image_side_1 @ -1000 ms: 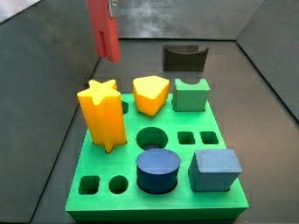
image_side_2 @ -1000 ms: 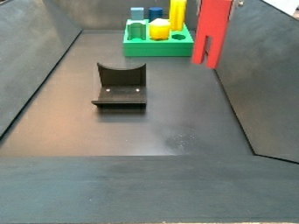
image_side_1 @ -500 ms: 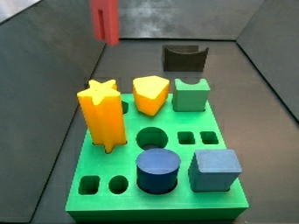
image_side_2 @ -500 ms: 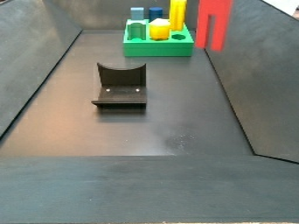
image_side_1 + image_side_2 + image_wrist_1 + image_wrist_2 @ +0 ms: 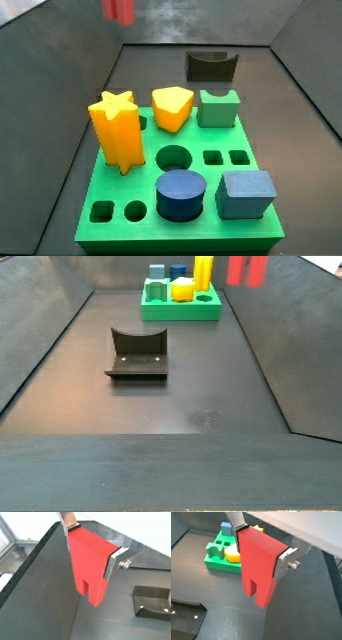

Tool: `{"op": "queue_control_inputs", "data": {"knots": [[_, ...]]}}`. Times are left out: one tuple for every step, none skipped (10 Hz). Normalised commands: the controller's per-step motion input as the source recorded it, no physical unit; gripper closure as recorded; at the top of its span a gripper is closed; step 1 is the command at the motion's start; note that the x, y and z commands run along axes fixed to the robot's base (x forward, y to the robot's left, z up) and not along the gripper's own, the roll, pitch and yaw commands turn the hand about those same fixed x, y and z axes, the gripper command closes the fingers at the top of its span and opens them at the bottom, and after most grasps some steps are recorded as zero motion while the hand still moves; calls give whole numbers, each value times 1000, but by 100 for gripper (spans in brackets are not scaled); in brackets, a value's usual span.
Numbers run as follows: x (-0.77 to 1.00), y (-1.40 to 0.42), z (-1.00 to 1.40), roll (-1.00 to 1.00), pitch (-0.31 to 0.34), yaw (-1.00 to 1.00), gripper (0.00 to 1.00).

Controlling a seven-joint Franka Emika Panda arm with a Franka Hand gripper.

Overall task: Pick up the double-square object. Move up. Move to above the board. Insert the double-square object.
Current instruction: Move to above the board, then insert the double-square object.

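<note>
My gripper (image 5: 91, 547) is shut on the top of the salmon-red double-square object (image 5: 90, 569), which hangs upright with its two legs pointing down. Both wrist views show it, the gripper (image 5: 262, 548) holding the object (image 5: 260, 569) high above the dark floor. In both side views only the leg tips show at the top edge (image 5: 120, 10) (image 5: 245, 269); the gripper is out of frame there. The bright green board (image 5: 144, 226) lies apart from it, with its paired square holes (image 5: 226, 157) open. The board also shows in a side view (image 5: 181, 312) and a wrist view (image 5: 216, 562).
On the board stand a yellow star prism (image 5: 118, 130), a yellow-orange piece (image 5: 171, 108), a dull green notched block (image 5: 219, 108), a blue cylinder (image 5: 181, 194) and a blue cube (image 5: 246, 193). The dark fixture (image 5: 138, 354) stands on the floor mid-bin. Grey walls surround the bin.
The double-square object has risen straight up in the gripper; in both side views it has gone from largely visible to only its leg tips at the top edge.
</note>
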Motion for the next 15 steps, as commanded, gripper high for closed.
{"op": "queue_control_inputs", "data": {"knots": [[485, -1000, 213, 8, -56, 1000, 100], [516, -1000, 212, 24, -34, 1000, 100], [529, -1000, 219, 10, -21, 1000, 100], [525, -1000, 221, 29, -13, 1000, 100], [527, -1000, 225, 59, 14, 1000, 100], [551, -1000, 234, 55, 45, 862, 100], [538, -932, 219, 61, 93, 526, 100], [456, -745, 182, 67, 107, 386, 100], [284, -397, 105, 81, 109, 192, 100], [152, -202, 62, 79, 70, 84, 100], [400, -423, -411, 6, -156, 480, 100], [540, -311, -423, -27, -203, 363, 100], [700, -306, -511, -50, -186, 211, 100], [860, -314, -491, -39, -141, 103, 100], [937, -397, -414, 0, -104, 49, 100]]}}
